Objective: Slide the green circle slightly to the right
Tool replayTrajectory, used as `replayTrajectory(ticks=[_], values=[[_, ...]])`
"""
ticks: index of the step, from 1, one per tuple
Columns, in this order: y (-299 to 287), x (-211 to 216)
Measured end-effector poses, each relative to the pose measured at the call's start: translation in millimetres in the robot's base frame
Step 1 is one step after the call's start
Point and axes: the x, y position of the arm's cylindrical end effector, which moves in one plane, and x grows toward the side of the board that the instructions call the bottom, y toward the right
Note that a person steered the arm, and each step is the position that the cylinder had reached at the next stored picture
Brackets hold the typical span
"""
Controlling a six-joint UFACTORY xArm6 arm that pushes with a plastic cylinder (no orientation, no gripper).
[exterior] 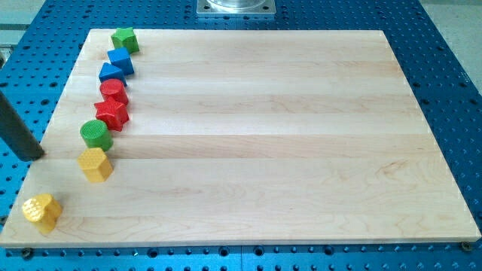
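Note:
The green circle [96, 135] is a short round green block near the wooden board's left edge. It sits between a red star-shaped block [113, 114] just above it and a yellow hexagon block [95, 164] just below it. My rod enters from the view's left edge and my tip [35, 156] rests off the board's left edge, over the blue perforated table. The tip is left of the green circle and slightly lower, well apart from it.
A line of blocks runs along the board's left side: a green block [124, 38] at the top, a blue cube [120, 61], a blue triangular block [111, 74], a red cylinder [113, 91]. A yellow block [41, 211] sits at the board's bottom left corner. A metal base plate [236, 7] stands at the top.

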Motion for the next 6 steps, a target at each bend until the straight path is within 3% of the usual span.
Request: replayTrajectory(ticks=[2, 3, 4, 5, 6], values=[[18.4, -3.3], [81.9, -31.4], [90.9, -38.5], [90.9, -38.5], [34.3, -47.5]])
